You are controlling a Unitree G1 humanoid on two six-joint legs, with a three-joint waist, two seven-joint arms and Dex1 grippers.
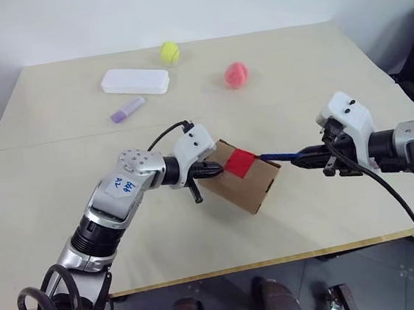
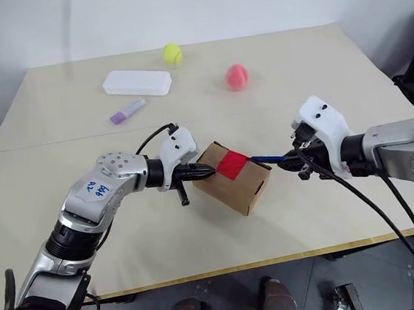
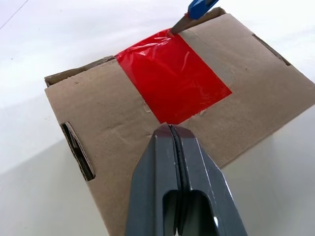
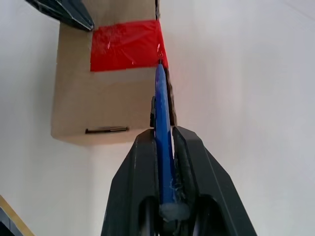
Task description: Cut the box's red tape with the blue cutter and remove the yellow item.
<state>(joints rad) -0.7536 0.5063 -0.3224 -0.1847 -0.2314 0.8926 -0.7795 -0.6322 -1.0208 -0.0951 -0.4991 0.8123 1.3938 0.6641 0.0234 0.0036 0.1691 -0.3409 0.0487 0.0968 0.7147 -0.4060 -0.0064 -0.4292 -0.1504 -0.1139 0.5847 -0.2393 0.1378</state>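
Note:
The brown cardboard box (image 1: 253, 186) lies slantwise on the table in front of me, with the red tape (image 1: 240, 163) across its top seam. My left gripper (image 1: 216, 169) is shut, and its tips press on the box top at the tape's near edge (image 3: 172, 78). From the right, my right gripper (image 1: 302, 158) is shut on the blue cutter (image 1: 277, 156). The cutter's tip (image 4: 160, 69) touches the tape's far edge at the seam. The yellow item is hidden.
Toward the back of the table lie a yellow-green tennis ball (image 1: 169, 51), a flat white case (image 1: 135, 81), a lilac marker (image 1: 127, 110) and a pink ball (image 1: 235, 74). The table's front edge (image 1: 263, 262) runs just below the box.

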